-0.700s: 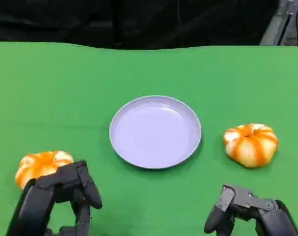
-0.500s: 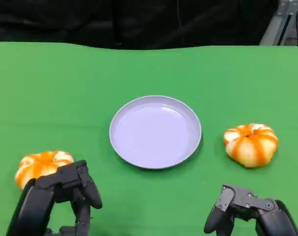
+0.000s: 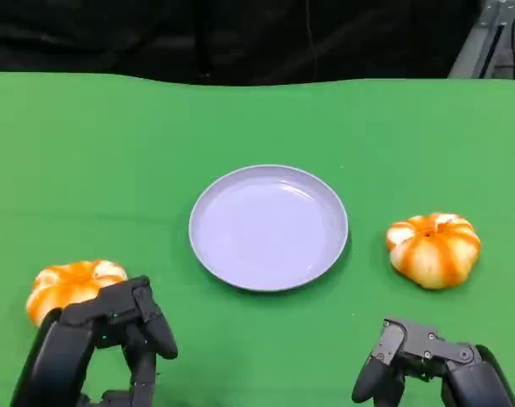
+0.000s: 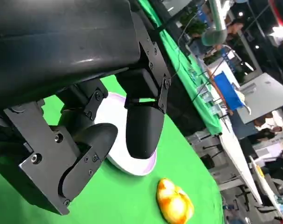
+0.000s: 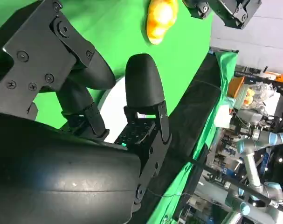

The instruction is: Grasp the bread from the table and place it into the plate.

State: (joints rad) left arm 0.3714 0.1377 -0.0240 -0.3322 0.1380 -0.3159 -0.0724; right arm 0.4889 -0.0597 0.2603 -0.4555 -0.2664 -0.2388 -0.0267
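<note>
Two orange-and-white, pumpkin-shaped bread rolls lie on the green table. One bread (image 3: 433, 248) is to the right of the lilac plate (image 3: 268, 227); the other bread (image 3: 70, 287) is at the near left. My left hand (image 3: 104, 348) hovers just in front of the left bread, fingers arched and apart, holding nothing. My right hand (image 3: 427, 369) is low at the near right, well short of the right bread, and also holds nothing. The left wrist view shows the plate (image 4: 136, 168) and the right bread (image 4: 175, 203) past its fingers (image 4: 143, 128). The right wrist view shows the plate (image 5: 114, 109) and the left bread (image 5: 161, 16).
The green cloth (image 3: 113, 153) covers the whole table up to a dark backdrop at the far edge. A grey metal stand (image 3: 486, 38) rises at the far right corner. Other tables and robot arms (image 5: 253, 154) stand in the room beyond.
</note>
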